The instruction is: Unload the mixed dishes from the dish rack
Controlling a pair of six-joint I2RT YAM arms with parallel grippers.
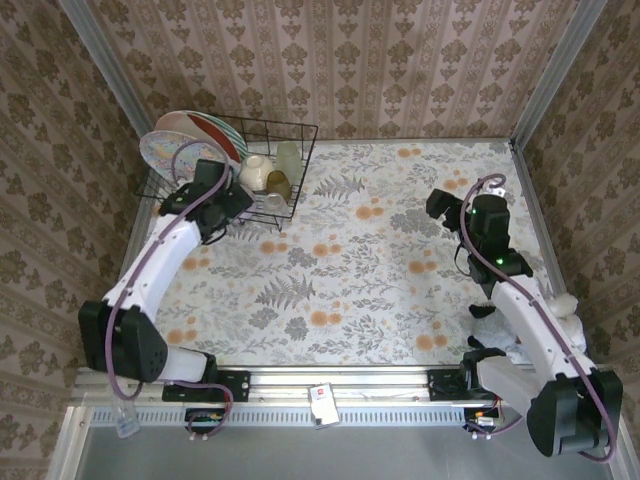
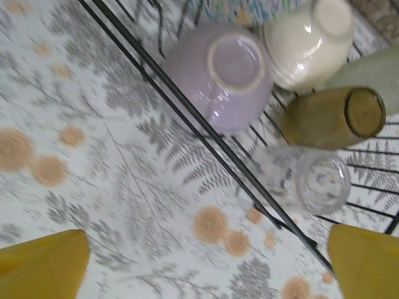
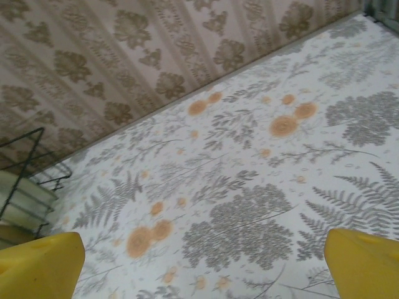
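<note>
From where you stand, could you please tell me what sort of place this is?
Probably a staged robot test cell: wallpapered panels around a floral tablecloth, a dish rack of plates, arms on an aluminium rail.

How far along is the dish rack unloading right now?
Done: nothing that I can see; no dish sits out on the table. In hand: the left gripper hangs open over the near edge of the dish rack by the lavender bowl, holding nothing; the right gripper is open over bare table. Left: the plates, bowl, cream cup, amber cup and clear glass, all in the rack.
</note>
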